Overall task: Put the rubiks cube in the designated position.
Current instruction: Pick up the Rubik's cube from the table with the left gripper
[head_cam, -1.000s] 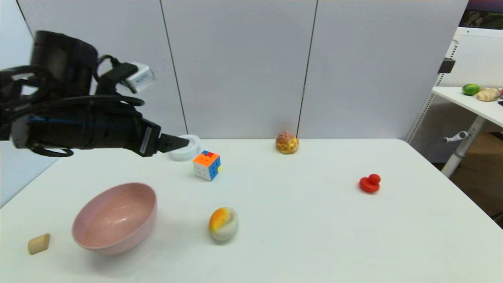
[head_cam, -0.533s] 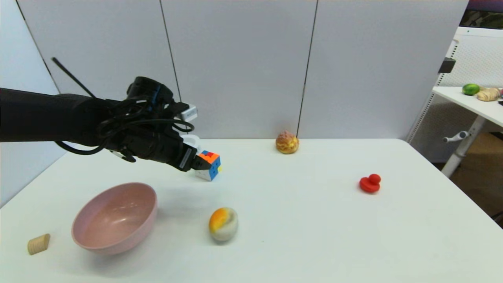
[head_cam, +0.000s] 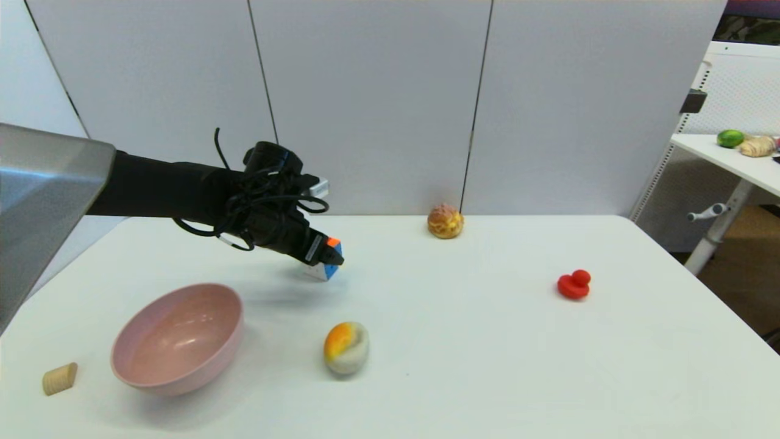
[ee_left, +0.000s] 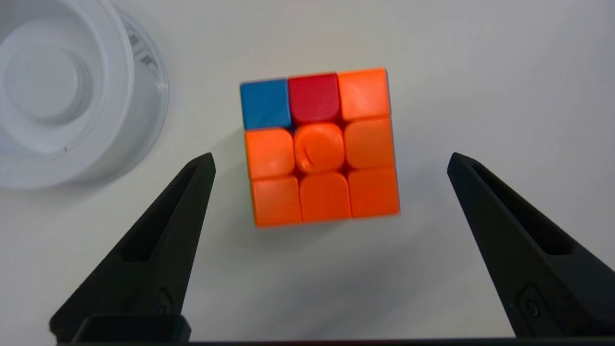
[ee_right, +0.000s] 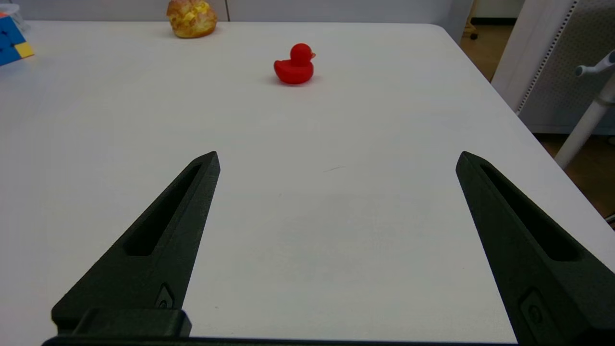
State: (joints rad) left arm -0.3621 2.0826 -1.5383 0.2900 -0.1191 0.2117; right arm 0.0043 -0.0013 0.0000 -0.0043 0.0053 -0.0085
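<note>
Right gripper (ee_right: 336,163) held wide open over white table (ee_right: 307,230). Red duck (ee_right: 294,65) seen upper centre, pastry (ee_right: 191,18) top left-centre, rubiks cube (ee_right: 12,43) cut off at upper left edge.

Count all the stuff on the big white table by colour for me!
Orange: 2, the rubiks cube and the orange-and-grey egg
Pink: 1, the bowl
Red: 1, the duck
White: 1, the plastic tub
Tan or golden: 2, the wooden block and the pastry
Total: 7
</note>
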